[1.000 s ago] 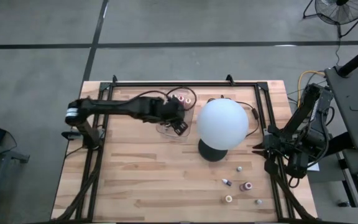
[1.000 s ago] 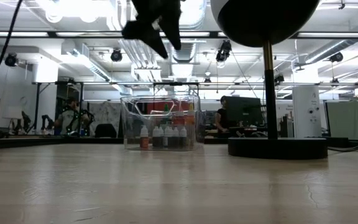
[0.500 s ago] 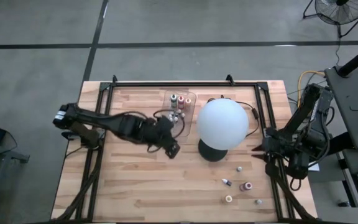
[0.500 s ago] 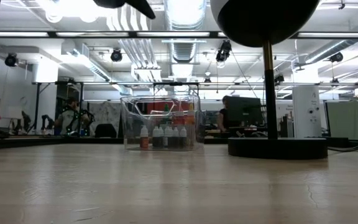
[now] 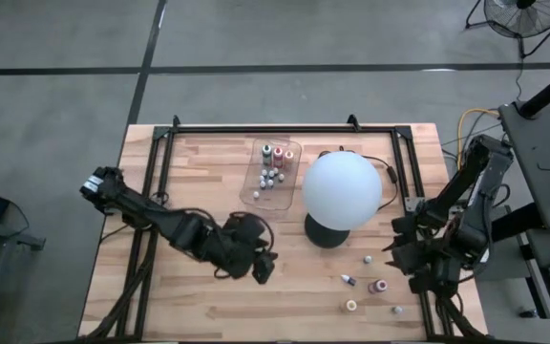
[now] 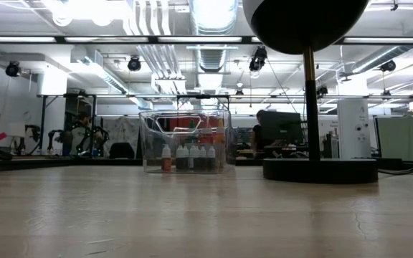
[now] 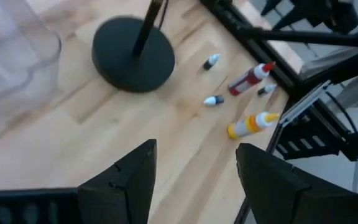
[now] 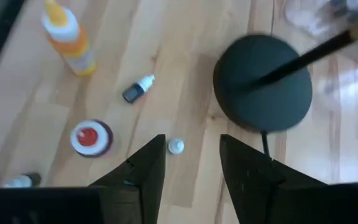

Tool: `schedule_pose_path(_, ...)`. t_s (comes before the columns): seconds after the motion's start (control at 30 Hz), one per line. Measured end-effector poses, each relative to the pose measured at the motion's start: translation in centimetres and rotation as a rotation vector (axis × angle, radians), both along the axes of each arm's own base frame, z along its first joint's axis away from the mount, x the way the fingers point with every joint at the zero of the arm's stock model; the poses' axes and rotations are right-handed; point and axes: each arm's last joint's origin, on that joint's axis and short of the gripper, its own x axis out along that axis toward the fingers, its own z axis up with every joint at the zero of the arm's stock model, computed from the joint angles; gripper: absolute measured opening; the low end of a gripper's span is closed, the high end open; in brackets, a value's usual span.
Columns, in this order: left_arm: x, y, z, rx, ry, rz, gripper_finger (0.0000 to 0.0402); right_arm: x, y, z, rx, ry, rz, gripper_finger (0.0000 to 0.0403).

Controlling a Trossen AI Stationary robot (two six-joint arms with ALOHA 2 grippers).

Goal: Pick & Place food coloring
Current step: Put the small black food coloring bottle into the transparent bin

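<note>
Several food coloring bottles [image 5: 271, 170] stand in the clear tray [image 5: 252, 196] at the table's far middle; the low view shows them in a row [image 6: 189, 158]. More lie loose near the right front: a red one [image 5: 378, 286], a yellow one [image 5: 351, 306] and a dark one [image 5: 349, 280]. My left gripper [image 5: 261, 268] hangs open and empty over bare table, left of them; its wrist view [image 7: 196, 180] looks toward them. My right gripper [image 5: 390, 250] hovers open above the loose bottles, with a small white-capped one [image 8: 176, 146] on the table below its fingers [image 8: 148, 165].
A white globe lamp [image 5: 342, 189] on a black round base [image 5: 325, 232] stands between the tray and the loose bottles; its base [image 6: 320, 170] shows in the low view. Black frame rails [image 5: 151, 239] run along the table's sides. Bare wood lies at the front left.
My left gripper has swung from over the tray toward the table's near edge, turning as it went, and has left the top of the low view. My right gripper has shifted a little toward the near edge and down, over the loose bottles, rolling its wrist.
</note>
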Motion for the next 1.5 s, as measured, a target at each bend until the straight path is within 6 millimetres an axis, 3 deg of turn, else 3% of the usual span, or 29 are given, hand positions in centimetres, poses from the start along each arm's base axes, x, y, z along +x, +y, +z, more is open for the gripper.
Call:
schedule_pose_path(0.17, 0.3, -1.6, -1.7, -0.026, 0.011, 0.006, 0.0192, -0.3, -0.6, -1.6, 0.018, 0.022, -0.087, 0.0135)
schedule_pose_path(0.5, 0.7, -3.9, -4.6, -0.097, -0.1, -0.037, 0.0192, -1.5, -2.0, -2.9, 0.211, 0.106, -0.219, 0.0139)
schedule_pose_path(0.73, 0.6, -4.5, -6.5, -0.138, -0.148, -0.046, 0.0192, -1.4, -2.0, -6.3, 0.214, 0.095, -0.187, 0.0157)
schedule_pose_path(1.1, 0.3, -4.9, -7.0, -0.134, -0.137, -0.066, 0.0192, -1.4, -2.0, -11.2, 0.361, 0.08, -0.37, 0.018)
schedule_pose_path(1.5, 0.3, -4.8, -7.0, -0.13, -0.139, -0.071, 0.0192, -0.7, -0.9, -13.4, 0.301, 0.059, -0.435, 0.018)
